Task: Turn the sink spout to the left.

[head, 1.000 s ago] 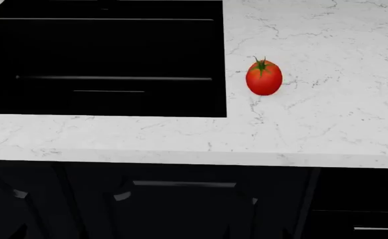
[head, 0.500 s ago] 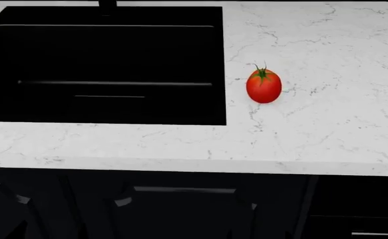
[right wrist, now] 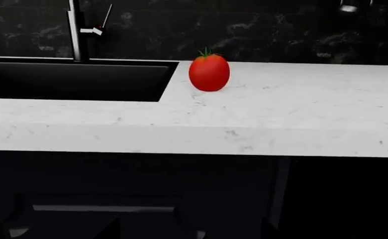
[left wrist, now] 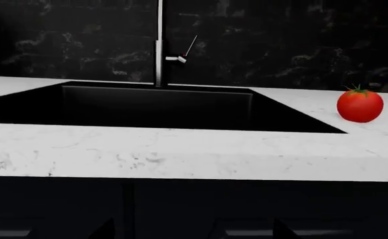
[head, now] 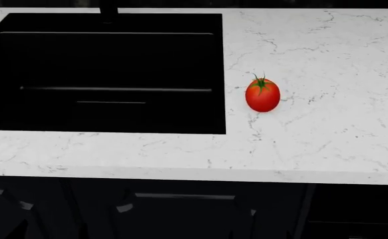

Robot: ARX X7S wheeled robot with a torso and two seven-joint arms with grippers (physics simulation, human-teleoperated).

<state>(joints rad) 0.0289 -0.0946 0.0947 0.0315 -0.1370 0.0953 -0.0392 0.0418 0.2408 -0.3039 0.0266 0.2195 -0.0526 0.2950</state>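
The sink spout (left wrist: 158,45) is a slim upright tube with a small pale side lever (left wrist: 178,59), standing behind the sink (left wrist: 154,104). The right wrist view also shows the sink spout (right wrist: 74,30), and only its foot (head: 108,11) shows in the head view, at the back rim of the black sink (head: 114,59). My left gripper (left wrist: 194,233) is open, low in front of the dark cabinets and well short of the spout. My right gripper (right wrist: 190,230) is open too, below counter height. Nothing is between either pair of fingers.
A red tomato (head: 262,94) sits on the white veined counter (head: 313,45), just right of the sink. A black marbled wall (left wrist: 280,45) rises behind the counter. Dark cabinet fronts (head: 180,209) run under the counter's front edge.
The head view has shifted: counter, sink and tomato have slid down the picture, and the spout's foot has come into view at the top edge.
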